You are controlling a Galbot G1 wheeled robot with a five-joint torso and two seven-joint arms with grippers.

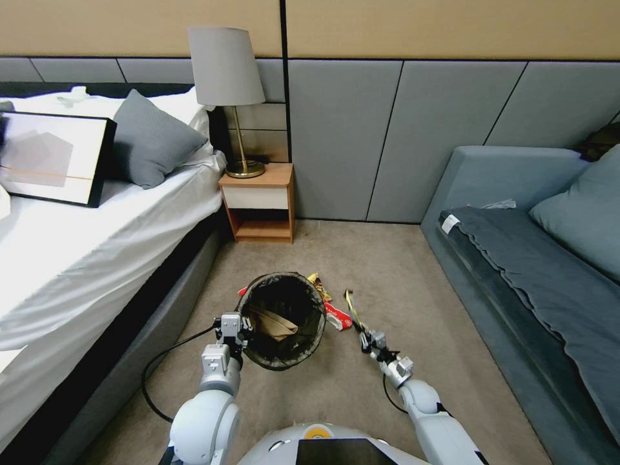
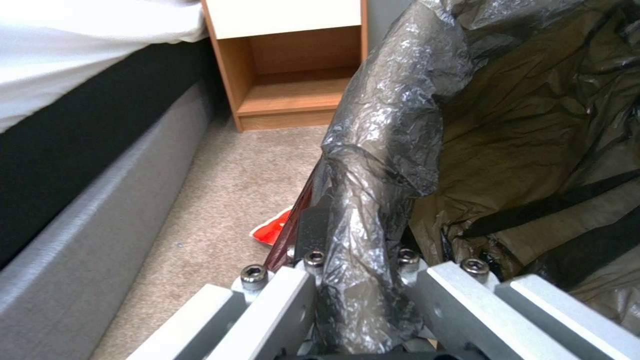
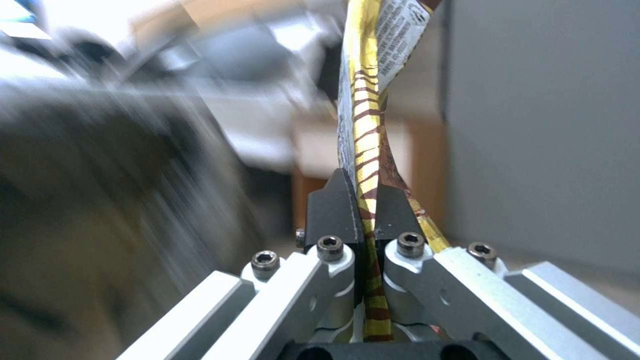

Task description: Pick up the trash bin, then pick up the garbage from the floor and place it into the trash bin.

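The trash bin (image 1: 284, 320), lined with a dark bag, hangs just above the carpet. My left gripper (image 1: 240, 326) is shut on its near-left rim; the left wrist view shows the fingers (image 2: 313, 225) clamping the bag-covered rim (image 2: 380, 150). A tan paper (image 1: 274, 323) lies inside. To the right of the bin, my right gripper (image 1: 365, 336) is shut on a yellow striped wrapper (image 1: 352, 307), which stands up between the pads (image 3: 333, 210) in the right wrist view as a thin strip (image 3: 367, 125). More garbage lies on the floor: a red-and-white wrapper (image 1: 337, 318), a yellow one (image 1: 318, 284), and a red piece (image 2: 273, 230).
A bed (image 1: 97, 245) runs along the left and a grey sofa (image 1: 529, 271) along the right. A wooden nightstand (image 1: 258, 203) with a lamp (image 1: 236, 97) stands at the back wall. A black cable (image 1: 161, 361) loops over the carpet beside my left arm.
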